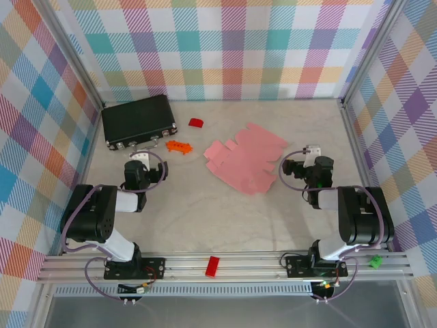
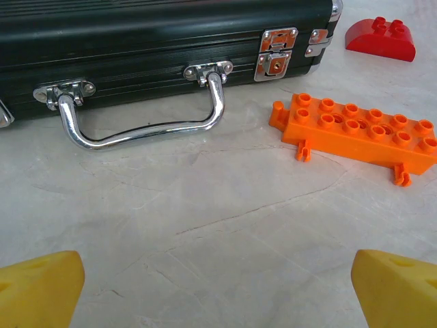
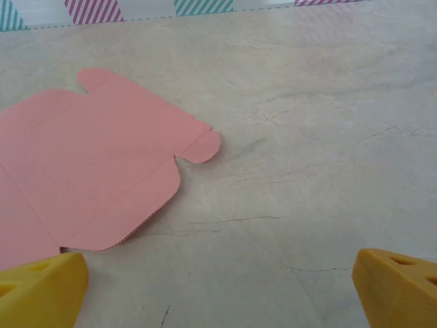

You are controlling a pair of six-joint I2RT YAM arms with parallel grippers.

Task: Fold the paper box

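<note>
The paper box [image 1: 244, 158] lies as a flat pale-pink die-cut sheet with tabbed flaps in the middle of the table. Its right part [image 3: 89, 171] reaches into the right wrist view at the left. My right gripper [image 3: 218, 287] hovers just to the right of the sheet, open, with bare table between its yellow fingertips [image 3: 41, 287]. From above, the right gripper [image 1: 307, 167] sits beside the sheet's right edge. My left gripper [image 2: 218, 287] is open over bare table, well left of the sheet, near the left arm's wrist [image 1: 140, 171].
A black case [image 1: 139, 120] with a chrome handle [image 2: 140, 123] lies at the back left. An orange studded brick [image 2: 358, 130] and a red rounded brick [image 2: 381, 39] lie between case and sheet. A red block [image 1: 213, 266] and a green piece [image 1: 375, 260] rest on the front rail.
</note>
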